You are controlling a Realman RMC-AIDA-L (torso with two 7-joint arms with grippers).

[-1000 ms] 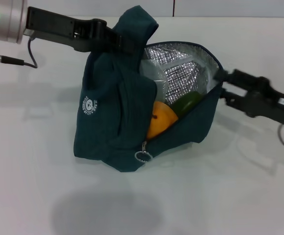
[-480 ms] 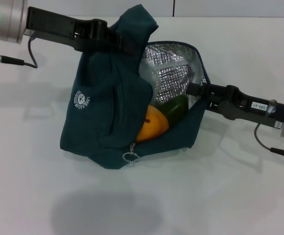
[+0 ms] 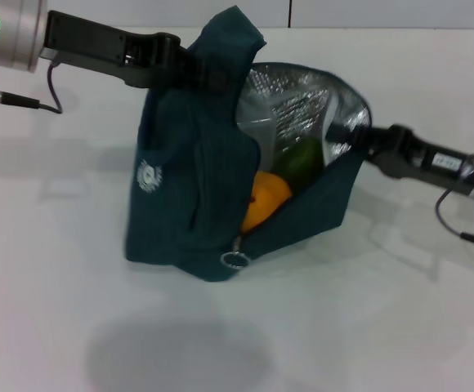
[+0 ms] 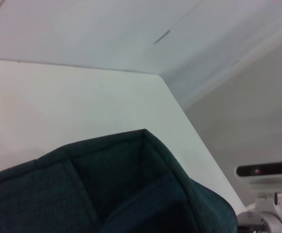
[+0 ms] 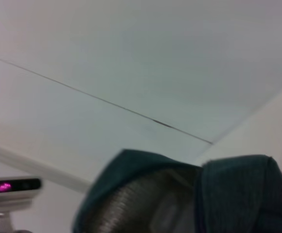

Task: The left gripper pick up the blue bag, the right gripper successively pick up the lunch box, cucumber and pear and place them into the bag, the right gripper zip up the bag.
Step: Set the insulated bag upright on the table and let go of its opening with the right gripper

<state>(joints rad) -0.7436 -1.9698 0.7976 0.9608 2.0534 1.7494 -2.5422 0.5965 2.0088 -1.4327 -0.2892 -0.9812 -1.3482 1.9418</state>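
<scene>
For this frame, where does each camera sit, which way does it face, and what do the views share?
Head: up front, looking down at the bag between left gripper and right gripper.
Left wrist: on the left arm, looking across the table past bag fabric; no fingers show.
Right wrist: on the right arm, looking past the bag's open lining; no fingers.
Shared: the bag.

The blue bag (image 3: 196, 196) stands on the white surface (image 3: 368, 327), its silver-lined mouth gaping toward the robot's right. The pear (image 3: 266, 200) and cucumber fill the lower part of that mouth. The right tool (image 3: 339, 135) sits at the mouth's outer rim; the left tool (image 3: 212, 73) grips the bag's top. In front of the bag the surface lies bare.
</scene>
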